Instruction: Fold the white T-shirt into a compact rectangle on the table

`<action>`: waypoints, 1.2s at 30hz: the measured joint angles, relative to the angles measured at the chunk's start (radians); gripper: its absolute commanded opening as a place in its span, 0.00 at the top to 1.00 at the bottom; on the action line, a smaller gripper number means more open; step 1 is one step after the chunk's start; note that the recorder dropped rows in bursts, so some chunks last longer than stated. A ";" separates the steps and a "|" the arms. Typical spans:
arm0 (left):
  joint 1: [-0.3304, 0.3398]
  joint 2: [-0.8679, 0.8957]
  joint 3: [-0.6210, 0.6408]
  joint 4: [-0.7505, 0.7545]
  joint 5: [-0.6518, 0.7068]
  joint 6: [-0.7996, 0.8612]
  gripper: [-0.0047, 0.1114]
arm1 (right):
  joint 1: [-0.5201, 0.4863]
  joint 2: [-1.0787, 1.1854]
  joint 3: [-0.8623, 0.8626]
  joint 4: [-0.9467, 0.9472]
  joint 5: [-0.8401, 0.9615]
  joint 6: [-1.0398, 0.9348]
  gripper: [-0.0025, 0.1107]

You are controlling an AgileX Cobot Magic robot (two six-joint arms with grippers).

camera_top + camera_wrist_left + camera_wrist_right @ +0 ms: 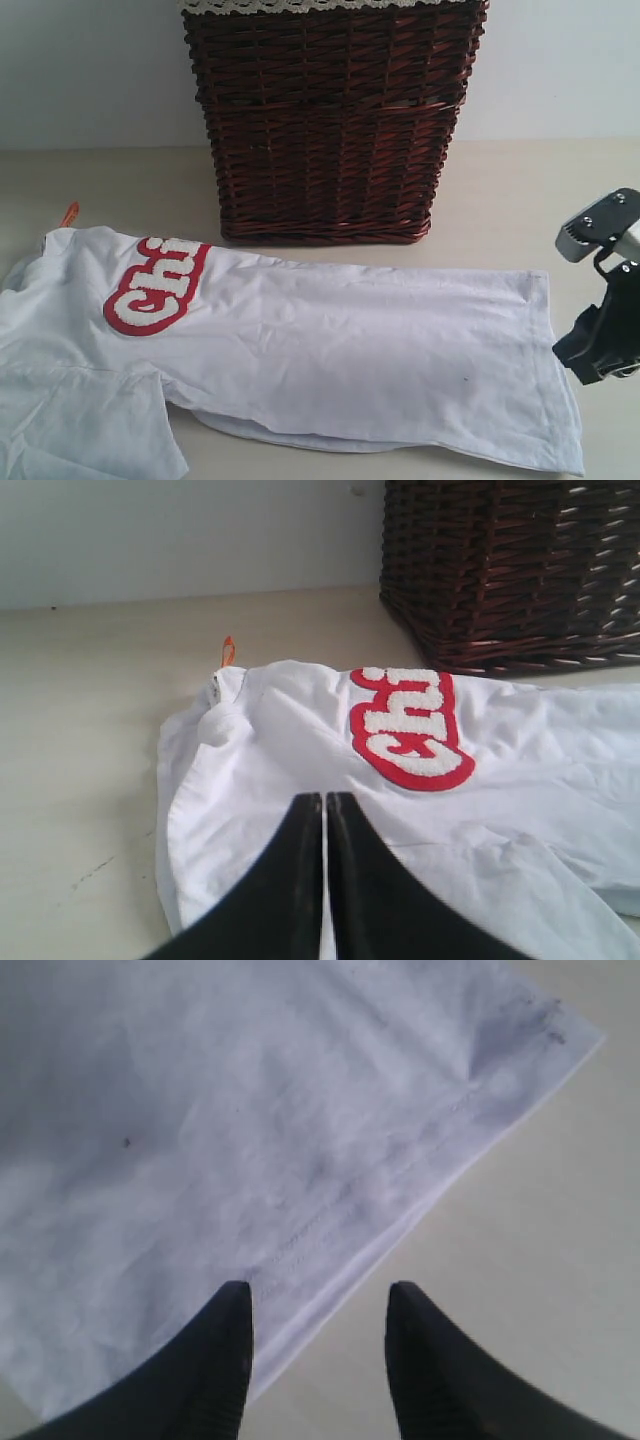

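Note:
The white T-shirt point(330, 350) lies lengthwise on the table point(520, 210), folded along its length, with half of the red-outlined lettering point(158, 285) showing and the orange tag point(69, 213) at the far left. The hem is at the right. My right gripper point(600, 350) hovers open just off the hem; in the right wrist view the gripper point(318, 1300) straddles the hem edge point(400, 1220), nothing between the fingers. My left gripper point(325, 805) is shut, empty, above the shirt's shoulder area point(260, 770); it is out of the exterior view.
A dark wicker basket point(330, 120) with a lace-trimmed liner stands behind the shirt at the middle back, close to its upper edge. A sleeve point(90, 420) spreads toward the front left corner. Bare table lies right of the hem.

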 measured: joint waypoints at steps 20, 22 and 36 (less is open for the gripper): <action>0.000 0.000 0.000 0.000 0.000 0.000 0.93 | 0.091 0.250 -0.198 0.337 0.389 -0.641 0.98; 0.000 0.000 0.000 0.000 0.000 0.000 0.93 | 0.105 0.293 -0.198 0.314 0.399 -0.657 0.98; 0.000 0.000 0.000 0.000 0.002 0.000 0.93 | 0.122 0.417 -0.218 -0.017 0.303 -0.336 0.98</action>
